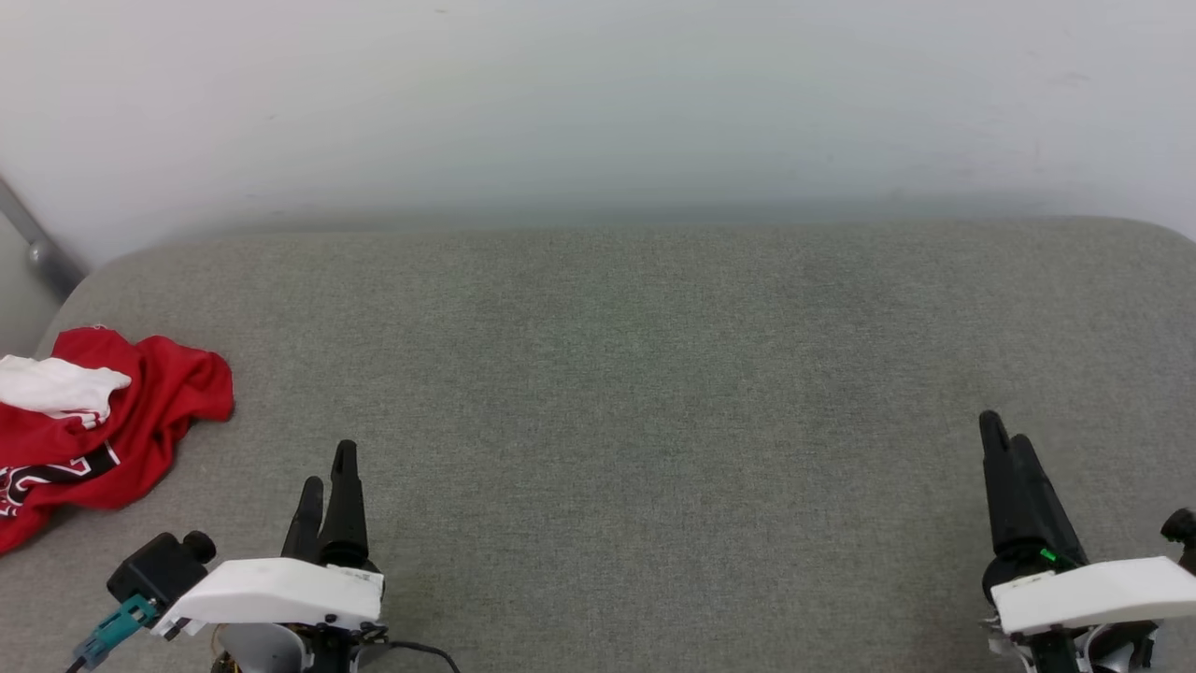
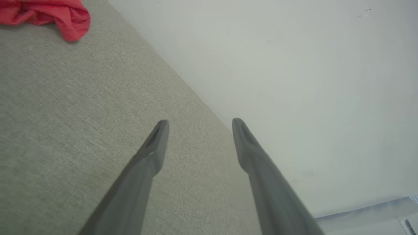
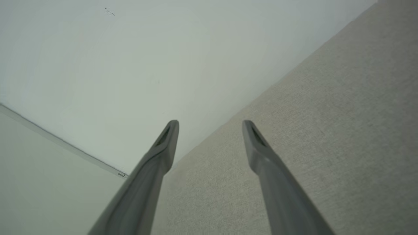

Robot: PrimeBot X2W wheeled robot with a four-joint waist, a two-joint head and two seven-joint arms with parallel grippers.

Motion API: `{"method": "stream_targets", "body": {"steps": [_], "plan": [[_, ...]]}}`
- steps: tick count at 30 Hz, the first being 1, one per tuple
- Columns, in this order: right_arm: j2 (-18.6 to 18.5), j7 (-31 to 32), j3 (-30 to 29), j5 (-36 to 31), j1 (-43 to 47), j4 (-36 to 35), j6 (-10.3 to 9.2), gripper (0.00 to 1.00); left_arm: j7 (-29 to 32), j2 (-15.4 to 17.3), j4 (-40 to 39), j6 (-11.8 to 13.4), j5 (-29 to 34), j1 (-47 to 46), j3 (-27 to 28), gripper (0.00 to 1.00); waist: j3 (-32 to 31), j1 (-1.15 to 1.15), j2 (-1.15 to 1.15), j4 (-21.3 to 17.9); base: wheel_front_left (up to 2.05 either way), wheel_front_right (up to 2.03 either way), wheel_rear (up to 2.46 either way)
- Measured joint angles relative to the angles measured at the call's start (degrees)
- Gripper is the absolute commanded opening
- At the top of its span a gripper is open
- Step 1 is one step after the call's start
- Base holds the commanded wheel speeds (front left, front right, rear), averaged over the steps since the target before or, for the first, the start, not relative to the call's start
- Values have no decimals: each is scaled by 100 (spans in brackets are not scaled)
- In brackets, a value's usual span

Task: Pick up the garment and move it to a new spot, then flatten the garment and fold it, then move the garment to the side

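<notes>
The garment (image 1: 103,421) lies crumpled at the left edge of the grey cloth surface (image 1: 654,374), red with a white sleeve bunched on top and black white-edged lettering at its near side; part of it runs out of the head view. A red fold of the garment (image 2: 62,16) shows at the top left of the left wrist view. My left gripper (image 1: 329,465) hovers over the front left, to the right of the garment and apart from it, open and empty (image 2: 200,125). My right gripper (image 1: 1007,430) is at the front right, open with nothing between its fingers (image 3: 210,125).
A pale wall (image 1: 598,103) rises right behind the cloth surface. A grey metal bar (image 1: 37,248) slants at the far left corner. The surface's rounded back corners curve off at both sides.
</notes>
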Motion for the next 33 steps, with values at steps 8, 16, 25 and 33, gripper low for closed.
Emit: {"method": "stream_targets", "body": {"steps": [8, 16, 25, 33], "plan": [[0, -160, 107, -975, 127, -176, 0, 100, -158, 18, -109, 200, 831, 30, -165, 100, 9, 0, 0, 2, 0, 0, 0], [0, -297, 149, -1659, 196, -320, 0, 100, -297, 88, -234, 365, 1468, 61, -359, 100, 16, 0, 0, 4, 0, 0, 0], [0, -456, 157, -2228, 309, -426, -1, 100, -455, 185, -387, 471, 2052, 139, -538, 100, 19, 0, 0, 10, 0, 0, 0], [0, -571, 113, -2604, 411, -545, 0, 100, -578, 198, -480, 478, 2488, 193, -638, 100, 18, 0, 0, 21, 0, 0, 0]]}}
